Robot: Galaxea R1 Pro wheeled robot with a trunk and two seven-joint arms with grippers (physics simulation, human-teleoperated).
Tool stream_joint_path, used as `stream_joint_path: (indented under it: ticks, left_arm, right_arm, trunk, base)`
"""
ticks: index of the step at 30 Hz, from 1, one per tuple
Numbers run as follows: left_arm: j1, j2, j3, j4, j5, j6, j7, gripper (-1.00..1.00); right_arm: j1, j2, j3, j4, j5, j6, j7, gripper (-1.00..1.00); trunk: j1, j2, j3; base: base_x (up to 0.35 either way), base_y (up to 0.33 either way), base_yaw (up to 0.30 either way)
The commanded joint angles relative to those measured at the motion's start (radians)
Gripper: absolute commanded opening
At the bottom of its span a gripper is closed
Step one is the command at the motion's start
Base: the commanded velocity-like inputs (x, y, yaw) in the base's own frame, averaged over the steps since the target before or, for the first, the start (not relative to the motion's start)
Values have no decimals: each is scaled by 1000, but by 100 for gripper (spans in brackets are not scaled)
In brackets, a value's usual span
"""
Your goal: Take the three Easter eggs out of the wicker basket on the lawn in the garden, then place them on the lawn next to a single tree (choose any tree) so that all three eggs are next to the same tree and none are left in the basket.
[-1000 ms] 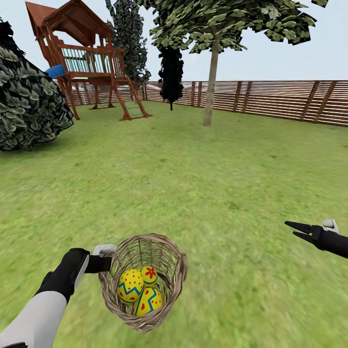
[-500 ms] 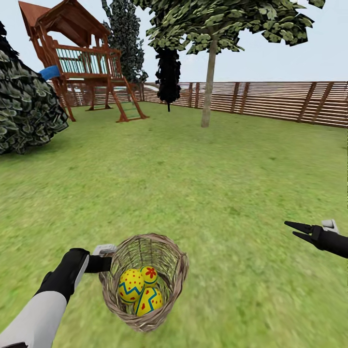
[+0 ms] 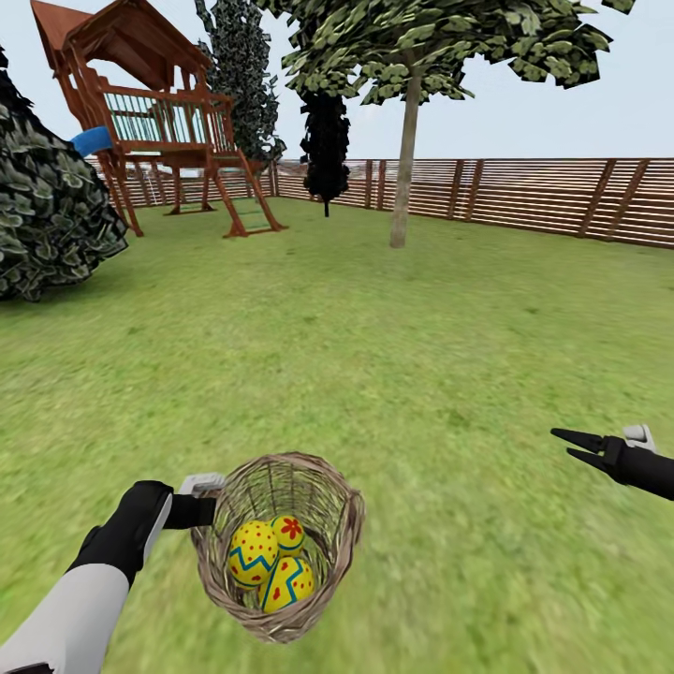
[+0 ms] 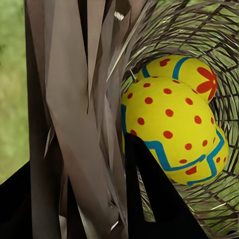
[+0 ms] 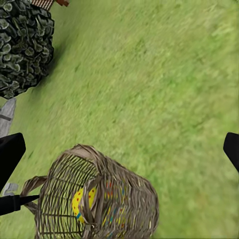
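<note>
Pretty open backyard here: mottled green grass [image 3: 393, 356] running back to a brown slatted wooden fence [image 3: 524, 195] under a pale hazy sky [image 3: 562, 122]. Red-brown wooden play set [image 3: 154, 122] sits far left, with a dark leafy bush [image 3: 47, 225] nearer on that side.

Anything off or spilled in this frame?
Nothing spilled. The wicker basket is held off the lawn by the left pincer at its rim and tilts, mouth leaning toward the camera. All three Easter eggs sit inside it. The right pincer is open and empty. The tree is far ahead.
</note>
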Motion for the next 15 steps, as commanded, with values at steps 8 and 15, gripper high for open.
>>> stream_joint_path:
  ticks: [8,15]
  left_arm:
    - [-1,0,4,-1,-1,5,-8,-100]
    - [-1,0,5,-1,-1,5,-8,-100]
  right_arm:
    - [0,0,-1,0,3,4,5,100]
    - [-1,0,-1,0,3,4,5,100]
  trunk:
    - [0,-1,-1]
    - [0,-1,-1]
  base:
    - [221,0,0]
    - [62,0,0]
